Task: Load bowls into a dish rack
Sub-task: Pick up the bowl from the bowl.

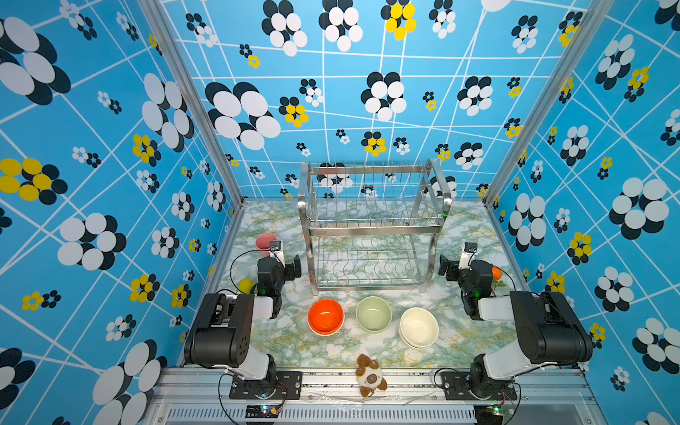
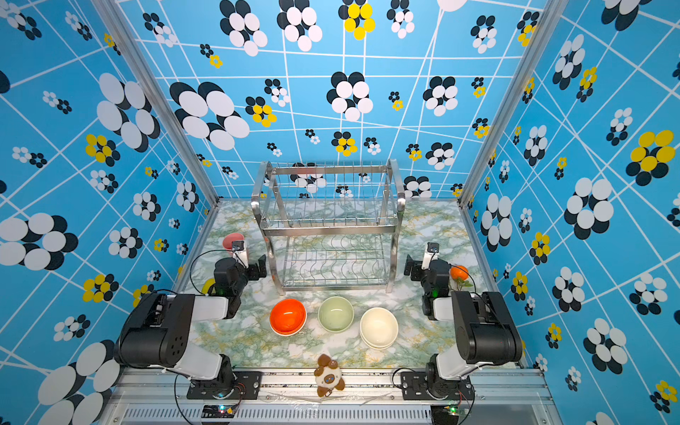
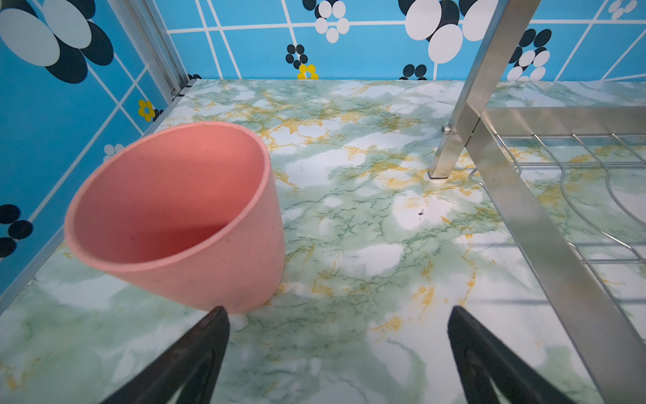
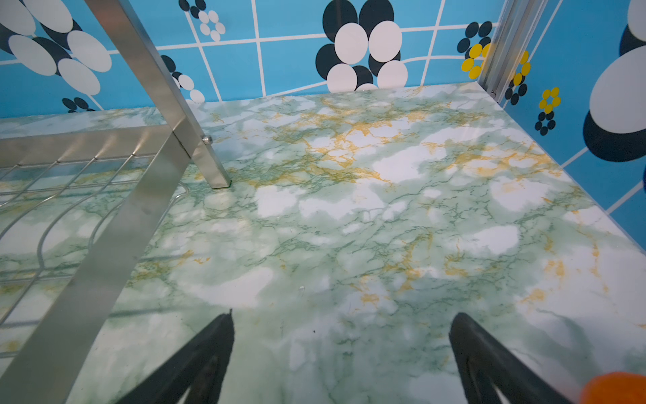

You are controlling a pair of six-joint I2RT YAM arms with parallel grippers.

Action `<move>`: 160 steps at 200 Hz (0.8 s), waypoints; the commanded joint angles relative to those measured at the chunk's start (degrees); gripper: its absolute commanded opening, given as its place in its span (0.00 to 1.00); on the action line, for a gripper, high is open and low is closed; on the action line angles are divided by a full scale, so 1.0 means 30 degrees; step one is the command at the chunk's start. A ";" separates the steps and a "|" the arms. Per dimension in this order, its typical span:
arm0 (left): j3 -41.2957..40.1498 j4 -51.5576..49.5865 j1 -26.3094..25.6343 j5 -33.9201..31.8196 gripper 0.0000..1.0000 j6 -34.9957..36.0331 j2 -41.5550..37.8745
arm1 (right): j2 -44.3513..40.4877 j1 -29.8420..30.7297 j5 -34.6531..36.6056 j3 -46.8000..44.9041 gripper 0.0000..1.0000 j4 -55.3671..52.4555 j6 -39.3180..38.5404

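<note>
Three groups of bowls sit in a row in front of the dish rack: a stack of two orange bowls, a sage green bowl, and a stack of two cream bowls. The two-tier steel rack holds nothing. My left gripper hovers open beside the rack's left leg. On the other side, my right gripper is open by the rack's right leg. Neither wrist view shows the bowls.
A pink cup stands just ahead of the left gripper. An orange fruit lies by the right arm, a yellow object by the left arm. A plush toy sits on the front rail. Patterned walls enclose three sides.
</note>
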 commanded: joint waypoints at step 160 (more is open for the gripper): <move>0.0367 -0.2633 -0.0118 -0.2671 0.99 -0.0741 -0.3566 | -0.2874 0.0099 0.2621 0.0156 1.00 -0.1544 0.0654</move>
